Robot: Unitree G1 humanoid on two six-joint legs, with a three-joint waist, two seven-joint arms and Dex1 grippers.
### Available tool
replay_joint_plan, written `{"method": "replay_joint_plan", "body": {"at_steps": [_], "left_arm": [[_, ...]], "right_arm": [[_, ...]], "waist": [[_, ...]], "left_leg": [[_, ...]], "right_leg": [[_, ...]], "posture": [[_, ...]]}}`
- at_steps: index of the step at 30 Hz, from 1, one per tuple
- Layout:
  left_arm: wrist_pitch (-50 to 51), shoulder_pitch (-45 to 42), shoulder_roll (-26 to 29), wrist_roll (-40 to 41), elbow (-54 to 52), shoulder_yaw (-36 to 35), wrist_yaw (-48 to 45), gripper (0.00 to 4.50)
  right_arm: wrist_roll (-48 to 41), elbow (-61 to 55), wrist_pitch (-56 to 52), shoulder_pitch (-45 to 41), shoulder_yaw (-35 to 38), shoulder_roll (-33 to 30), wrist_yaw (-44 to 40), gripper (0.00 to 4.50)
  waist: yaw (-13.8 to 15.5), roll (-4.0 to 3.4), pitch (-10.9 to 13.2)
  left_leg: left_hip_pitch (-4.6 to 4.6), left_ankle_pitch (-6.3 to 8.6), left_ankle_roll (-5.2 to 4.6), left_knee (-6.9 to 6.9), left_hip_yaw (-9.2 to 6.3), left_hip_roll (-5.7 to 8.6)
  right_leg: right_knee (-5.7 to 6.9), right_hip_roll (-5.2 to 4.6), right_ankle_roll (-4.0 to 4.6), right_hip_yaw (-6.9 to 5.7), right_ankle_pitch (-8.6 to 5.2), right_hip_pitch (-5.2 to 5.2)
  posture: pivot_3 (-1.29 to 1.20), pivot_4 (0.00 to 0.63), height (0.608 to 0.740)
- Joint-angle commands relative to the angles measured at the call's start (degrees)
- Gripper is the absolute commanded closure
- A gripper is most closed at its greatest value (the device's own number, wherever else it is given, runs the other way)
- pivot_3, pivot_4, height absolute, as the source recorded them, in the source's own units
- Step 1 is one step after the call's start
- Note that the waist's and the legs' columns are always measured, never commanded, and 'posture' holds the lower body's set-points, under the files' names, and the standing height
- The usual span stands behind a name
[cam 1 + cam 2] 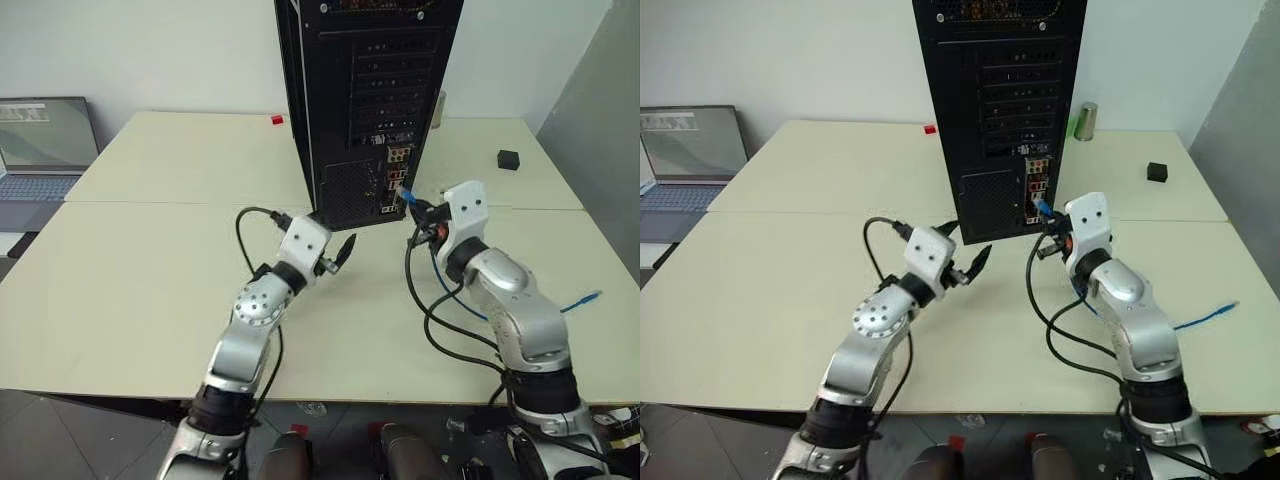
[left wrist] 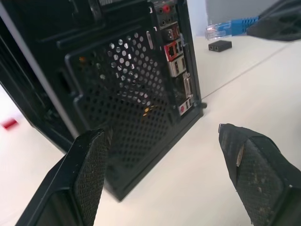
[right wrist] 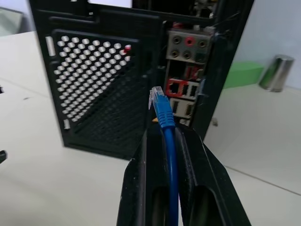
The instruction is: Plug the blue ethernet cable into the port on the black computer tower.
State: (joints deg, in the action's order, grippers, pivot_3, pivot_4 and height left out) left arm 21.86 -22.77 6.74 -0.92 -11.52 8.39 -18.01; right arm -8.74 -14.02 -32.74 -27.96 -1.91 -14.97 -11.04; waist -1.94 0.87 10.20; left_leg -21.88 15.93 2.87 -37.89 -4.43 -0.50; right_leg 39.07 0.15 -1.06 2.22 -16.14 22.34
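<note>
Blue ethernet cable (image 3: 165,123) sits clamped between the closed fingers of the right gripper (image 3: 165,141), its clear plug aimed along the cable axis at the red port block, just short of the black computer tower (image 1: 350,110) at upper centre. Left gripper (image 2: 162,136) stands open, empty, farther away.

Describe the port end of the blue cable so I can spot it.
Find the black computer tower on the table. Near its lower rear ports, the right gripper pinches the blue ethernet cable. Its clear plug points at the ports, unlike the thick black cables.
</note>
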Motion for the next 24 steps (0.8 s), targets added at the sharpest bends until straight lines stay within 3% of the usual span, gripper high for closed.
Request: {"method": "replay_joint_plan", "body": {"at_steps": [1, 11, 24], "left_arm": [[7.6, -2.7, -3.5, 3.5, -3.1, -2.4, 2.8, 0.67], [8.6, -5.1, -1.4, 1.5, -2.1, -2.1, 4.9, 0.67], [8.6, -4.6, -2.9, 3.8, -3.1, -2.3, 5.3, 0.67]], "right_arm": [[2.6, 2.4, 3.1, -2.8, 0.5, 1.3, 2.7, 4.50], [4.4, 9.0, 4.9, -6.6, 0.7, 4.7, 4.9, 4.50], [3.4, 12.5, 5.1, -7.9, 2.3, 7.6, 5.6, 4.50]], "waist": [[0.1, 0.00, 0.0], [0.1, 0.00, 0.0], [0.1, 0.00, 0.0]], "left_leg": [[-0.01, 0.00, 0.00, -0.01, 0.00, 0.00], [0.00, -0.01, 0.02, 0.00, 0.02, 0.01], [0.00, -0.01, 0.02, 0.01, 0.03, 0.02]], "right_leg": [[0.00, 0.00, 0.00, 0.00, 0.00, 0.00], [-0.02, -0.02, 0.01, 0.08, 0.01, 0.02], [-0.03, -0.11, 0.01, 0.08, 0.01, 0.02]], "posture": [[0.00, 0.150, 0.740], [0.00, 0.150, 0.740], [0.00, 0.150, 0.740]]}}
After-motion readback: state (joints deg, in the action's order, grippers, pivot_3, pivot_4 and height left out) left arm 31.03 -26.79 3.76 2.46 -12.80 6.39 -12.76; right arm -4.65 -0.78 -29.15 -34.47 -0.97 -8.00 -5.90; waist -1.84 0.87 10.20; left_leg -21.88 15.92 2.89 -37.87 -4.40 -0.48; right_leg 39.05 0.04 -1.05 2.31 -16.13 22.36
